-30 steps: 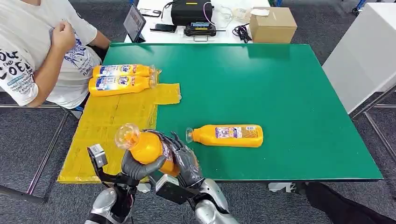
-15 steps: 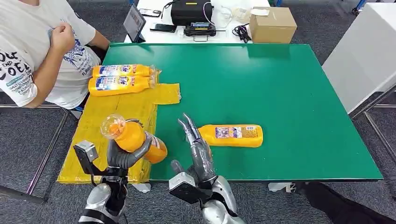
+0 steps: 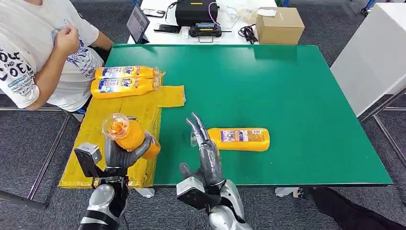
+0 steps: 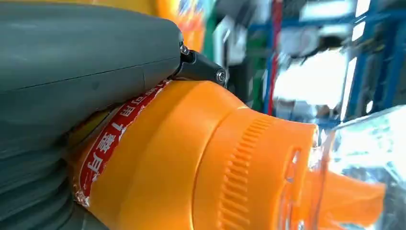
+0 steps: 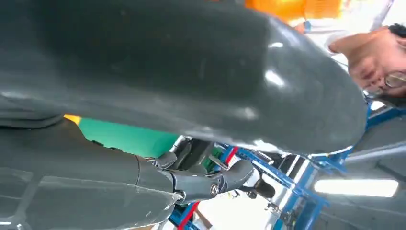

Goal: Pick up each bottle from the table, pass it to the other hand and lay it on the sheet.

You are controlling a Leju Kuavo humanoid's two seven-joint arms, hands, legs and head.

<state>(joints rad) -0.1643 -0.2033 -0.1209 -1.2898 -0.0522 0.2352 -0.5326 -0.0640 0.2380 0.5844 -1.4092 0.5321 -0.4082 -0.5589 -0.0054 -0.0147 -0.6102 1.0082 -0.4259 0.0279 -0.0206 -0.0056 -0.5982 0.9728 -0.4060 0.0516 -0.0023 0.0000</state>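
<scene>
My left hand grips an orange bottle with a clear cap, raised above the near part of the yellow sheet. In the left wrist view the bottle lies close against the thumb. My right hand is open, fingers straight and pointing away, just left of a second orange bottle lying on the green table; the hand hides its neck. Two more orange bottles lie side by side at the sheet's far end.
A person in a white shirt sits at the table's left side, close to the sheet. Behind the green table a white table holds a cardboard box, a black case and cables. A white surface stands at the right.
My right hand stayed open and rose, moving right toward the lying bottle. My left hand carried the bottle leftward over the sheet and turned it more upright.
</scene>
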